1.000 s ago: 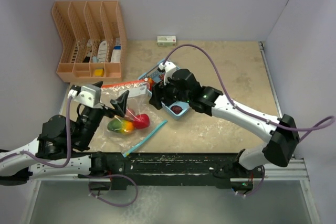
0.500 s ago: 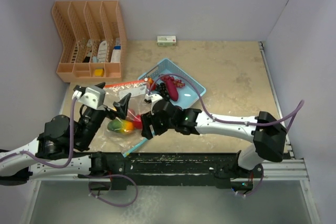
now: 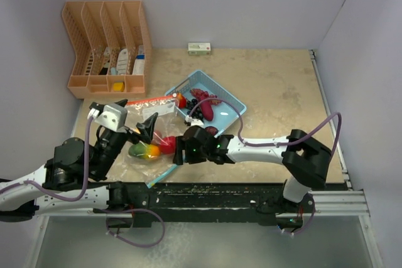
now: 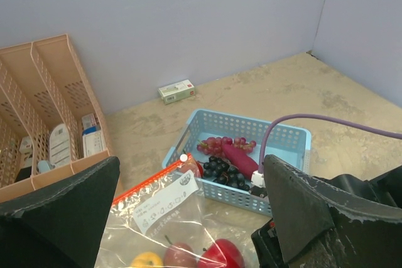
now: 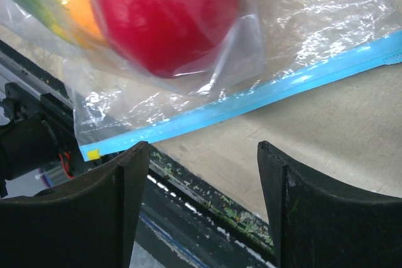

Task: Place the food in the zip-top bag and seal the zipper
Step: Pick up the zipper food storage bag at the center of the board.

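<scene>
Clear plastic zip-top bag (image 3: 157, 131) lies flat on the table (image 3: 276, 86), close to the near edge, between the two grippers. Red zipper strip (image 3: 147, 100) at its far end, blue zipper strip (image 3: 173, 166) at its near end. Inside the bag: green-orange mango (image 3: 143, 150) and red pepper (image 3: 166, 145), touching, side by side.

Remaining food sits in the blue basket (image 3: 233, 101), just beyond the bag to the right: dark grapes (image 3: 195, 112), maroon sweet potato (image 3: 206, 106) and a bunch of red grapes (image 4: 213, 144), all packed together.

Left gripper (image 3: 143, 127): above the bag's left half. The wrist view shows its fingers (image 4: 56, 218) spread wide, bag and basket visible in the gap, nothing clamped.

Right gripper (image 3: 179, 150): low over the table at the bag's right side, next to the pepper. Its fingers (image 5: 94, 211) stand well apart. Between them only the table surface and the blue strip show, and nothing is gripped. The pepper appears blurred through the plastic just ahead.

Surroundings: orange rack (image 3: 107, 42) in the far left corner, white bottles in its slots. Small white box (image 3: 200, 48) against the back wall.
</scene>
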